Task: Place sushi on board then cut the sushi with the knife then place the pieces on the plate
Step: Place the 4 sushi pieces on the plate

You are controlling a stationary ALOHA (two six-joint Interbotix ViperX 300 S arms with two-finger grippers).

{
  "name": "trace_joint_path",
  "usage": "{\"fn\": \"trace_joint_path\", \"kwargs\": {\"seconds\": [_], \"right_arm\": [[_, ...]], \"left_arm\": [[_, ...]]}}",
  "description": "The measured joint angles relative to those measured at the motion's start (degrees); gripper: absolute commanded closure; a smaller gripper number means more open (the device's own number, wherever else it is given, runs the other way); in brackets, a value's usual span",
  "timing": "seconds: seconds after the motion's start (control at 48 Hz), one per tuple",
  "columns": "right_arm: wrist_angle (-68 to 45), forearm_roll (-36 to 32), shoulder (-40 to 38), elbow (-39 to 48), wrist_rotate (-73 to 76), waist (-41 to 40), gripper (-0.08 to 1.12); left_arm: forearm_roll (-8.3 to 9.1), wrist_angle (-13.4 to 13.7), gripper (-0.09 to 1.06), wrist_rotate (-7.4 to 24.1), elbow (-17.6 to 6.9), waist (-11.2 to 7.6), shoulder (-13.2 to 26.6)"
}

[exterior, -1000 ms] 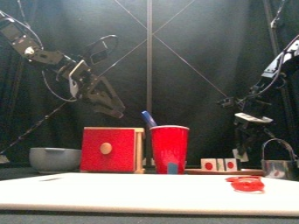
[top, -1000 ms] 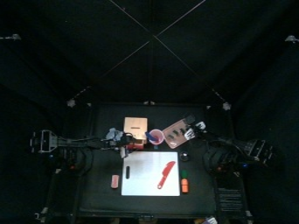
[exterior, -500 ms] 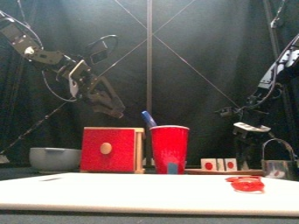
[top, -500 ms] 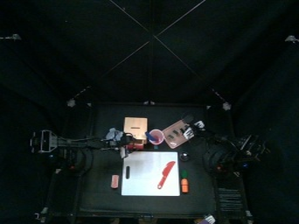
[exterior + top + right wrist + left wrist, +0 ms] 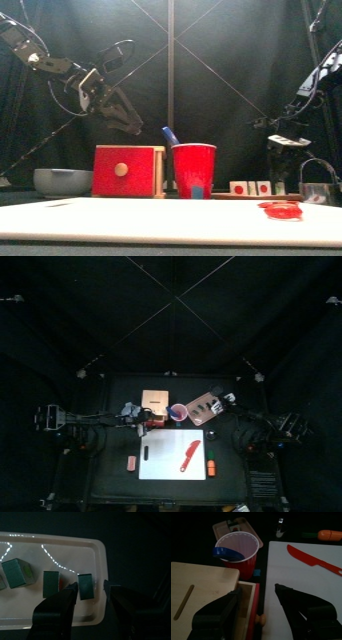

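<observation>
While the right tool hangs over the pink tray with its jaws spread and empty, the sushi pieces lie apart on that tray, one showing between the jaws. The left tool, also wide open and holding nothing, hovers above the wooden box beside the white board. A red knife lies on the board; a blue knife stands in the red cup.
</observation>
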Motion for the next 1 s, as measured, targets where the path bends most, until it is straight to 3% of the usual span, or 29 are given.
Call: {"fn": "trace_joint_path", "kwargs": {"seconds": [0.188,0.312,0.542,1.0], "right_arm": [[-2.5,1.3,-11.1,1.5,-0.1,10.2,0.22],[-9.3,2.5,-14.9,2.5,-0.2,21.2,0.22],[-15.7,3.8,-11.2,1.8,0.3,33.6,0.22],[-18.7,5.9,-4.4,-5.4,-0.1,38.1,0.22]], "left_arm": [[0.0,-0.1,0.07,0.0,-0.9,0.0,2.3],[0.26,-0.1,0.07,0.0,-1.9,-0.18,3.2],[0.79,-0.1,0.07,0.1,-2.5,-0.7,3.2],[0.62,-1.0,0.07,-0.4,-2.5,-1.23,3.2]]}}
